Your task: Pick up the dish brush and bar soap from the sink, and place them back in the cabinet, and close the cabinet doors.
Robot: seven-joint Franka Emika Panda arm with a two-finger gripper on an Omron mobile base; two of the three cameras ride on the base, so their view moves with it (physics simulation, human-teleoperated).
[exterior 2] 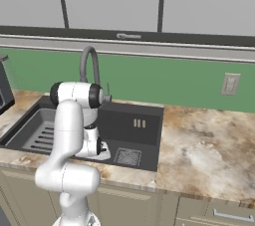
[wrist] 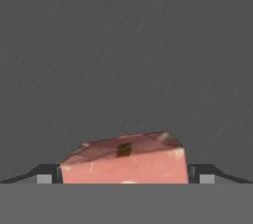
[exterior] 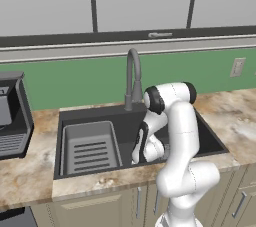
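The bar soap [wrist: 126,161], a pinkish block, lies on the dark floor of the sink [exterior: 90,113] and sits right between my two fingertips [wrist: 45,176] in the hand view. My gripper [wrist: 126,178] is open, one jaw on each side of the soap. From the base views the hand [exterior: 141,146] reaches down into the right half of the basin [exterior 2: 134,120], close to the square drain grate [exterior 2: 128,157]. The dish brush is out of view; the cabinet and the cabinet doors are in view below the counter.
A grey ribbed tray insert [exterior: 91,146] fills the sink's left half. The gooseneck faucet [exterior: 132,78] rises behind my arm. A dark coffee machine [exterior: 12,116] stands on the marble counter at the left. Light-grey wall cabinets hang overhead.
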